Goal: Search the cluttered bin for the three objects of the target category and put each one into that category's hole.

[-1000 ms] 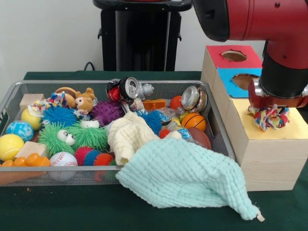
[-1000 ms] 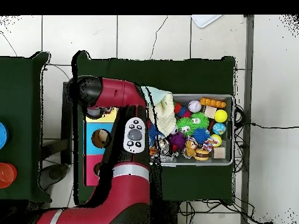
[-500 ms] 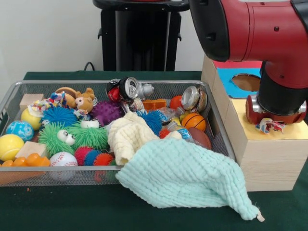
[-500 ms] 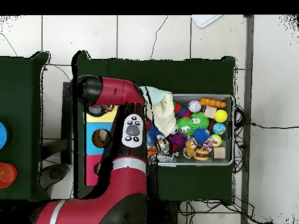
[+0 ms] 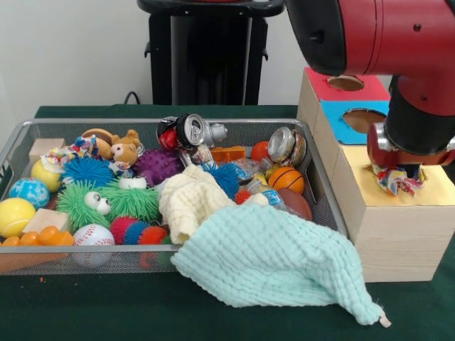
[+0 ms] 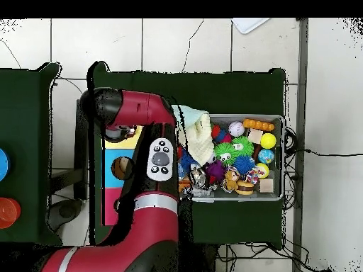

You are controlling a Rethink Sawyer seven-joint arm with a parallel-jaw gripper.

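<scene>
The crumpled colourful wrapper sits below the gripper in the mouth of the hole in the yellow-topped section of the wooden sorting box, beside the wire bin. The jaws appear closed on its upper end, though the fingers are mostly hidden. To do this well, the arm should release the wrapper into the yellow hole.
</scene>
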